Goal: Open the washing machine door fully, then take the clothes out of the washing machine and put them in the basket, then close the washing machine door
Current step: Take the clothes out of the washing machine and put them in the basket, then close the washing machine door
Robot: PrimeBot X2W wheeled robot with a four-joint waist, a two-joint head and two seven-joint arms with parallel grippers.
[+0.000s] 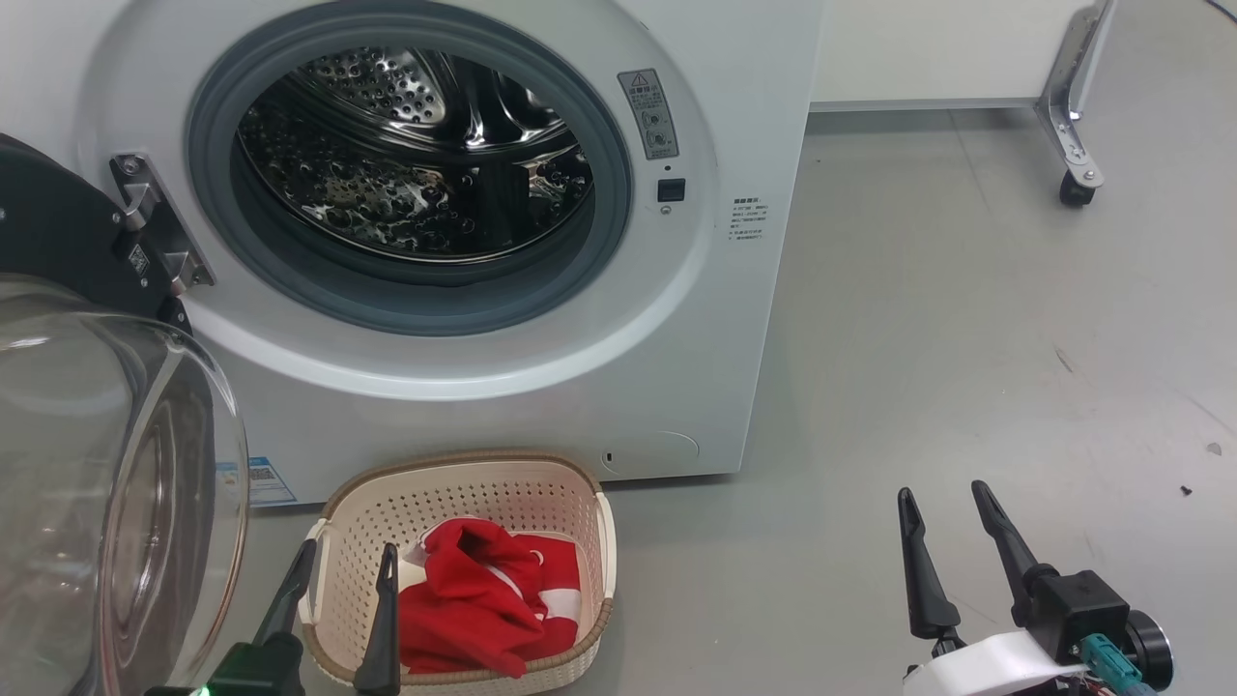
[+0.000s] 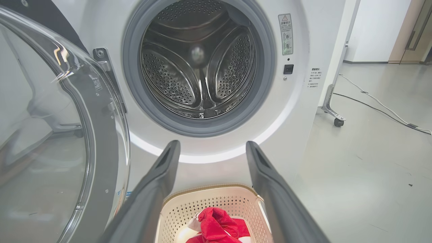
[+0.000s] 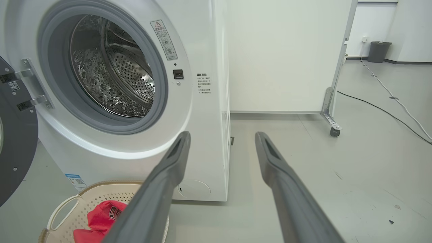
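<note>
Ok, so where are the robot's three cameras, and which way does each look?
Head view: on the head, looking forward and down at the washing machine and basket; left gripper and right gripper show, open.
Left wrist view: on the left wrist, looking along its fingers into the drum; open door at left.
Right wrist view: on the right wrist, facing the machine's right front corner and floor, past its fingers.
Shared: all three see the red clothes in the basket.
</note>
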